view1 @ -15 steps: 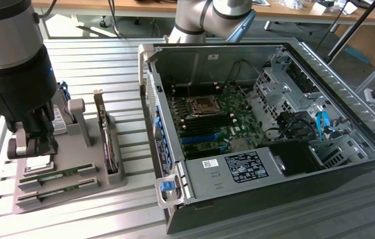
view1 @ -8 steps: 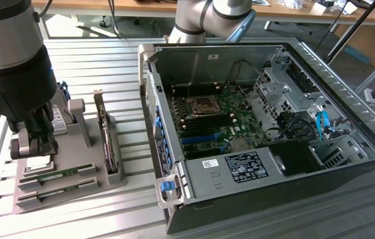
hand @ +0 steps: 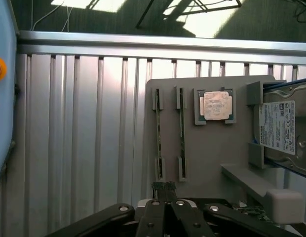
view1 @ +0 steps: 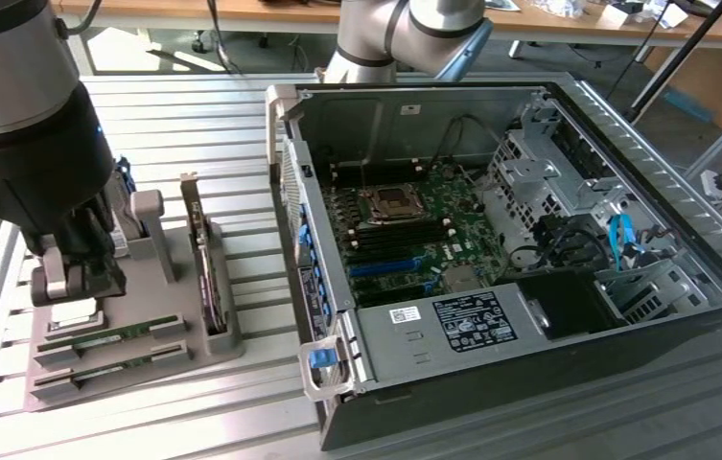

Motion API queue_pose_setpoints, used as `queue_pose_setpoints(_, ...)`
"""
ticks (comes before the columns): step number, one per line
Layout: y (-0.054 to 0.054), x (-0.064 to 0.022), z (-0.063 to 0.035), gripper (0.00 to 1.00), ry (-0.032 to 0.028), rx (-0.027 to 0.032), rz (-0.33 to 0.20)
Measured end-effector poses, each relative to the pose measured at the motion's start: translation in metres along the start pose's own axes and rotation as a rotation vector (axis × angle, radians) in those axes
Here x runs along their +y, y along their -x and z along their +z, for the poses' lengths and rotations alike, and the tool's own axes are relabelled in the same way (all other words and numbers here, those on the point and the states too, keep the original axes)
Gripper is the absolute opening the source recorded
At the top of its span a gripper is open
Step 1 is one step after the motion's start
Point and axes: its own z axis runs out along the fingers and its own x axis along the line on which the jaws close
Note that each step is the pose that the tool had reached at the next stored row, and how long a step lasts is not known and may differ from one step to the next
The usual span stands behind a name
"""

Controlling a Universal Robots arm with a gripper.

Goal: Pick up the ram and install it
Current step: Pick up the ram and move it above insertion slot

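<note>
On the exterior view's left we see the matt, dark arm (view1: 22,163) hanging over the grey holder (view1: 156,316), a moulded plastic block with slots and recesses. Its end effector (view1: 73,287) is clenched, black fingers (hand: 158,207) pressed together on nothing, above the holder and clear of its parts. The ram (view1: 115,335), a thin green strip carrying small black chips, stands on edge in one slot of the holder. A second stick (view1: 115,365) sits parallel in the neighbouring slot, apart from it. A square silver processor (hand: 215,106) rests in a shallow recess of the holder, near one end of the sticks. Along the holder's edge toward the exterior view's right, a dark expansion card (view1: 207,278) stands upright. Right of the holder lies the open sheet-metal computer case (view1: 617,125), its green motherboard (view1: 418,230) exposed. Everything rests on a ribbed aluminium surface (view1: 239,192); wooden desks (view1: 271,11) line the room behind.
</note>
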Motion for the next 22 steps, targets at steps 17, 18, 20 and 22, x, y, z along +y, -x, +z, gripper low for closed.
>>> queue_pose_setpoints(17,-0.0007,0.0001,0.0001,0.24,-0.0027,-0.0502,0.001)
queue_pose_setpoints(18,-0.0007,0.0001,0.0001,0.24,-0.0026,-0.0502,0.001)
queue_pose_setpoints(20,-0.0008,0.0003,0.0,0.24,-0.0024,-0.0501,0.0)
queue_pose_setpoints(22,-0.0007,0.0028,0.0004,0.24,-0.0026,-0.05,0.0)
